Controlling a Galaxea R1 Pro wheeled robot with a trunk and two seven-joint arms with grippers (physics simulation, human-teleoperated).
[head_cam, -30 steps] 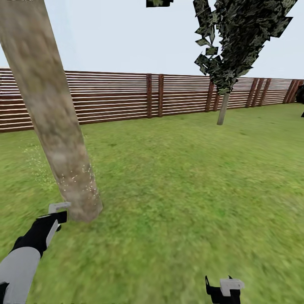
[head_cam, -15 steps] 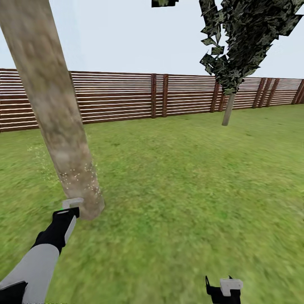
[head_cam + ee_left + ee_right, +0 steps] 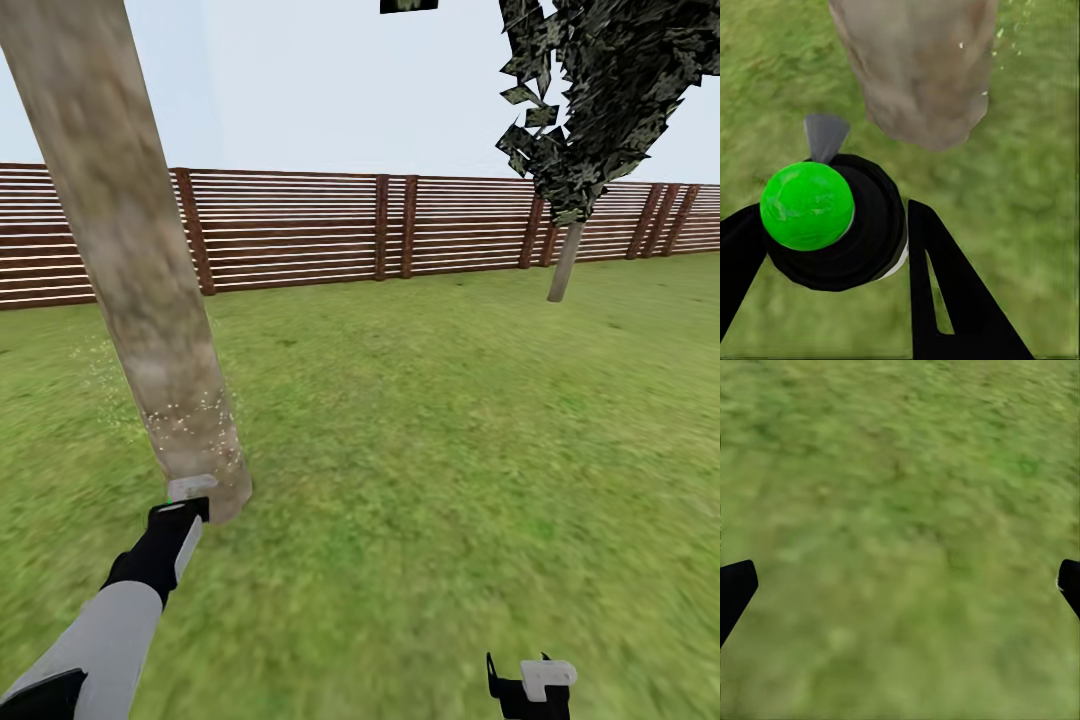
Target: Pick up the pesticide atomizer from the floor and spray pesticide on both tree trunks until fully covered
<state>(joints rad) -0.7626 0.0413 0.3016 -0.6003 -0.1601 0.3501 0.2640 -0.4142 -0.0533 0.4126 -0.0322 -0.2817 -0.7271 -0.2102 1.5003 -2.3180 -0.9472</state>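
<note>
The pesticide atomizer [image 3: 807,205], a black bottle with a bright green cap and a grey nozzle [image 3: 192,488], sits between the black fingers [image 3: 945,300] of my left gripper [image 3: 178,515], which is shut on it. The nozzle nearly touches the base of the near tree trunk [image 3: 140,270], a thick mottled grey-brown column leaning up to the head view's top left. Pale specks dot the trunk's lower part. The same trunk base [image 3: 919,75] shows just past the nozzle. A second tree [image 3: 600,90] with a thin pale trunk [image 3: 563,275] stands far right by the fence. My right gripper [image 3: 520,682] hangs open over grass [image 3: 900,585].
Green lawn [image 3: 450,430] spreads to the right of the near trunk. A brown slatted wooden fence [image 3: 300,230] runs across the back. Scattered pale specks lie on the grass left of the trunk.
The view has turned a little left, so fence and far tree slid right. My left arm with the atomizer has moved closer to the trunk's base. The right gripper stayed put.
</note>
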